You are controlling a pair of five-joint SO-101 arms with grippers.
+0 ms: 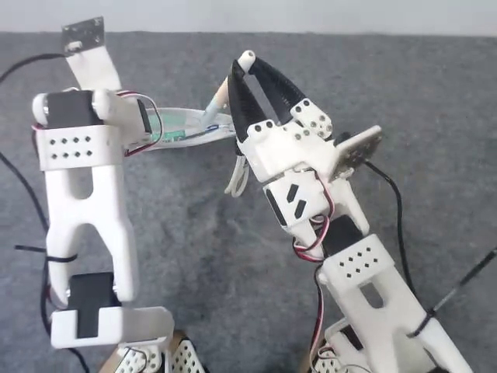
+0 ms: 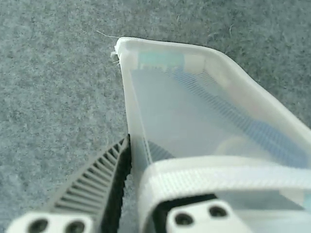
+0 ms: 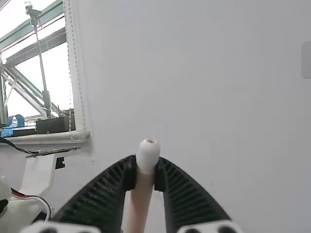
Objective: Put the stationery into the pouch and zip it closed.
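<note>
A translucent white pouch [image 1: 190, 126] is held up over the grey carpet [image 1: 435, 93] at the back, its mouth turned toward the right arm. My left gripper [image 2: 136, 165] is shut on the pouch [image 2: 194, 111] at its webbing edge, one ribbed finger [image 2: 109, 189] outside the wall. Through the mesh show a teal item [image 2: 158, 59] and a blue stripe [image 2: 272, 138]. My right gripper [image 1: 247, 71] is shut on a beige pen [image 1: 220, 99] with a white end, slanted down so its lower tip is at the pouch mouth. The right wrist view has that pen [image 3: 146, 160] clamped upright in the right gripper [image 3: 145, 169].
Both white arms stand over the middle of the carpet. White cord loops [image 1: 234, 177] hang under the right arm's wrist. Black cables [image 1: 404, 225] trail along the right side and the left edge. A pale wall [image 3: 218, 73] and a window [image 3: 34, 87] lie beyond.
</note>
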